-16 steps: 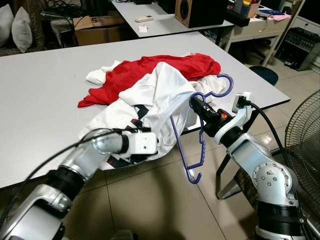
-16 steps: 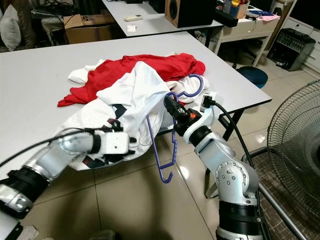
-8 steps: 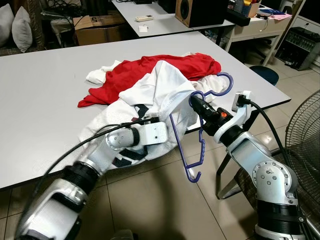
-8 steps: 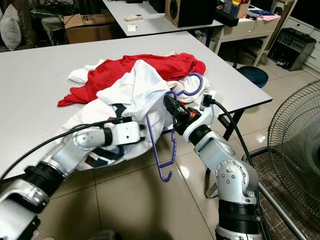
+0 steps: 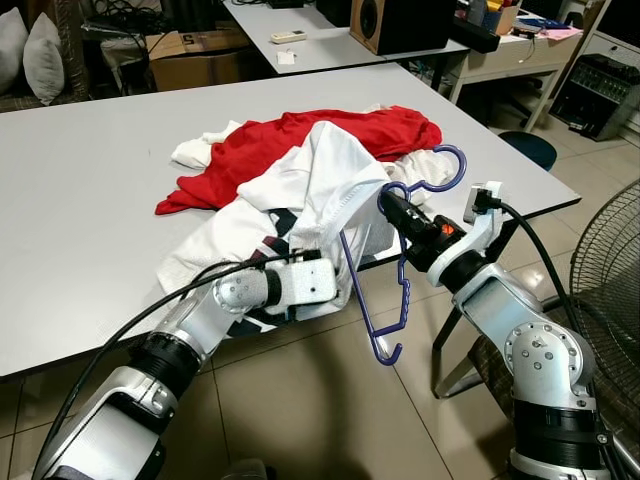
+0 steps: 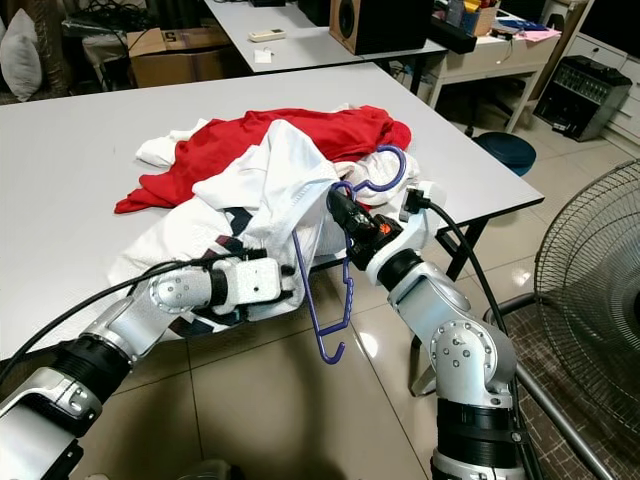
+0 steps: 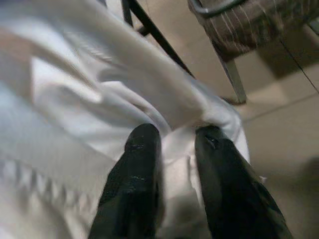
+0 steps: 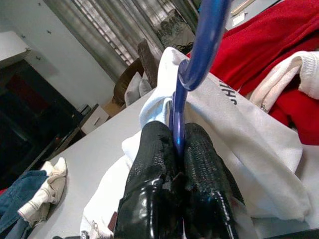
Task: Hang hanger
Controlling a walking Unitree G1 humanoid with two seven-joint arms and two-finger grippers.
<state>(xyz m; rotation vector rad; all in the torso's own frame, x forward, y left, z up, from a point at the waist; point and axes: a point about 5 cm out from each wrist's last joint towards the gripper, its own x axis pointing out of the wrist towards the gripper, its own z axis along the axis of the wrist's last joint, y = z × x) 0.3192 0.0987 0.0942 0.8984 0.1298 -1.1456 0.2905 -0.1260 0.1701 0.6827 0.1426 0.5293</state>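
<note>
Right tool [image 8: 177, 144] clenched the purple hanger [image 5: 400, 290] off the counter's [image 5: 90, 180] near edge, left tool [image 7: 174, 144] open at the white shirt [image 5: 320, 190] hem; thin fabric likely could slip.

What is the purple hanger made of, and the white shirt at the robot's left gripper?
The purple hanger looks like plastic or coated wire: thin, smooth, slightly glossy; I can't tell which. The right gripper clamps it. The white shirt looks like soft matte fabric, creased and bunched at the left gripper's open fingers.
</note>
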